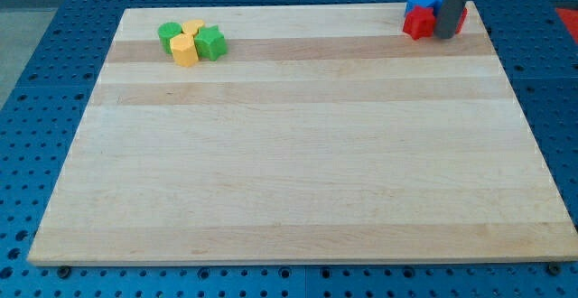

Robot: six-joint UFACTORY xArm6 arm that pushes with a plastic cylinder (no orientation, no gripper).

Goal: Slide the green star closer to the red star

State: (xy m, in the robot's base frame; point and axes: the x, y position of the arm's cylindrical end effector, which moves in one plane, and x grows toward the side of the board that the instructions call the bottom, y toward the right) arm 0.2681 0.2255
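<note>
The near stretch of the pale wooden board (298,181), laid in lengthwise planks on a blue perforated table (36,135), carries nothing, and every block sits along the far edge. At the view's top left is a tight cluster: a yellow hexagonal block (184,51) nearest, a second yellow block (193,29) behind it, a green round block (169,34) on the cluster's left, and the green star-shaped block (210,42) on its right side, touching or almost touching the yellow hexagon. Well apart from it, at the view's top right corner, my tip (446,36) rests on the board at the end of the dark straight rod, pressed against or just beside the red star-shaped block (416,23); a blue block (421,2) sits right behind that, and a sliver of another red block (463,18) peeks out on the rod's far side. There is no hand to open or close here, only the bare rod, which holds nothing. The green star looks small, light and rigid, and on smooth wood it should slide readily; its pointed outline will probably make it spin if nudged off-centre, so I judge the push belongs on its left flank, through its middle, after parting it from the yellows. The rod hides part of the red group, so the second red block's shape is unclear, as is the rear yellow's.
</note>
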